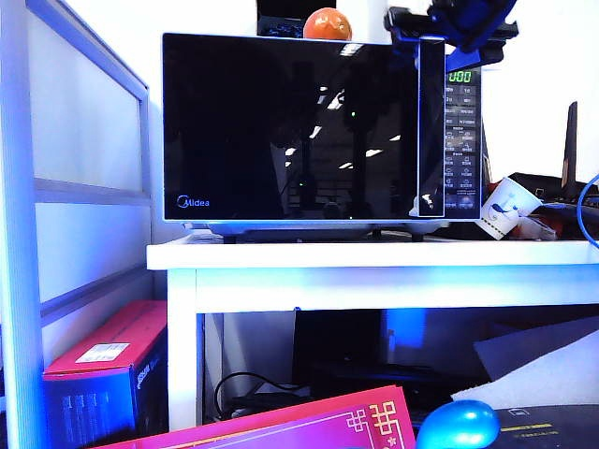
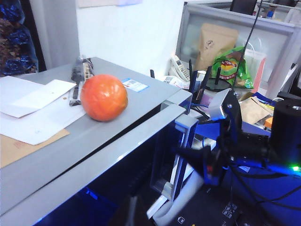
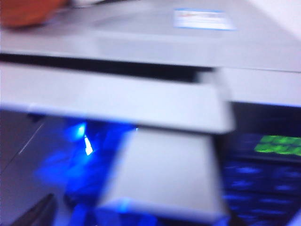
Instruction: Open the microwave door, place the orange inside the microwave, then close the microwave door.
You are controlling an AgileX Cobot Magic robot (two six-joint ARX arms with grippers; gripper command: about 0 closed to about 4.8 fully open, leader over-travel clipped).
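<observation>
The orange rests on top of the microwave, near the front edge. The microwave door, glossy black, stands slightly ajar at its free end by the button panel. My right gripper hovers at that upper corner, its jaws open and holding nothing. In the blurred right wrist view the door's top edge runs across the frame and one dark finger shows low down. Only a dim dark form low in the left wrist view hints at my left gripper, well above the door.
The microwave stands on a white table with a paper cup to its right. Papers lie on the microwave's top beside the orange. Below are a red box and a blue oval object.
</observation>
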